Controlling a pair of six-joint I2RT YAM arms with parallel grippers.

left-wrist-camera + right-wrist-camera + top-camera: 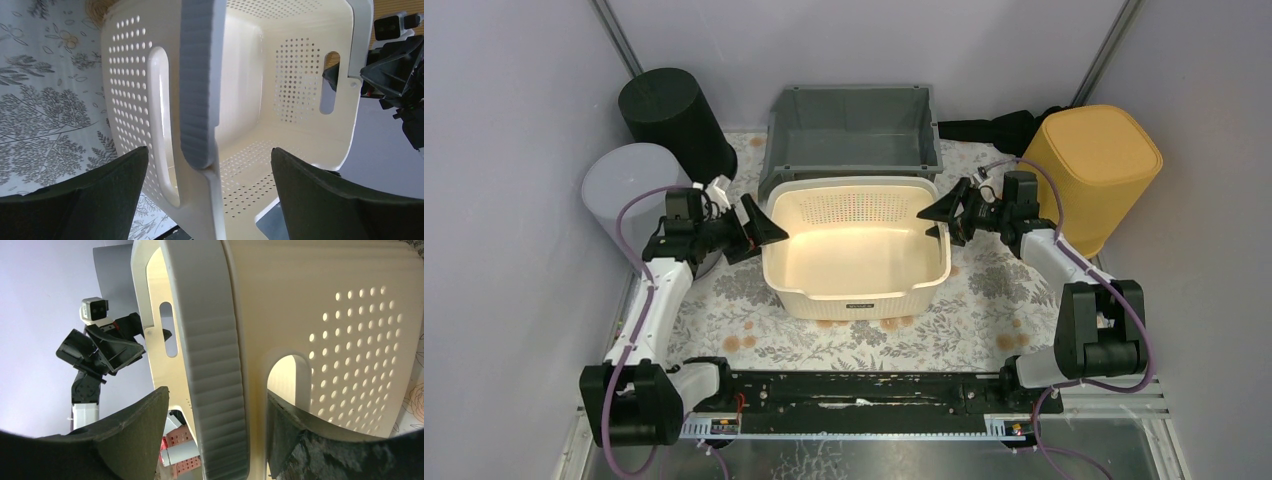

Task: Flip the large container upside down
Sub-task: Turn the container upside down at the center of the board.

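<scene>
Sitting upright on the floral mat (pixel 724 300) with its open mouth to the ceiling, the large cream container (pixel 854 298) had an arm at each of its short ends. The left gripper (pixel 759 228) stood at the container's left rim with its jaws spread wide astride the ribbed rim strip (pixel 200 85), and there was plain space on both sides of the strip. The right gripper (pixel 941 212) was at the container's right rim in the same attitude, its jaws parted less widely. Its wrist view showed a thin gap on either side of the rim, so I judged it not yet clamped. Just behind the container lay a grey bin (pixel 776 140). A yellow tub (pixel 1099 170) stood to the container's right, and a black cylinder (pixel 674 115) and a pale grey one (pixel 624 185) to its back left. The step in hand looked like the two-handed grasp ahead of the flip, with nothing lifted. The next move would call for both jaws to close on the rims together. After that would come a lift clear of the mat and matched wrist rolls about the line joining the grips. The bin behind left little room to swing that way.
</scene>
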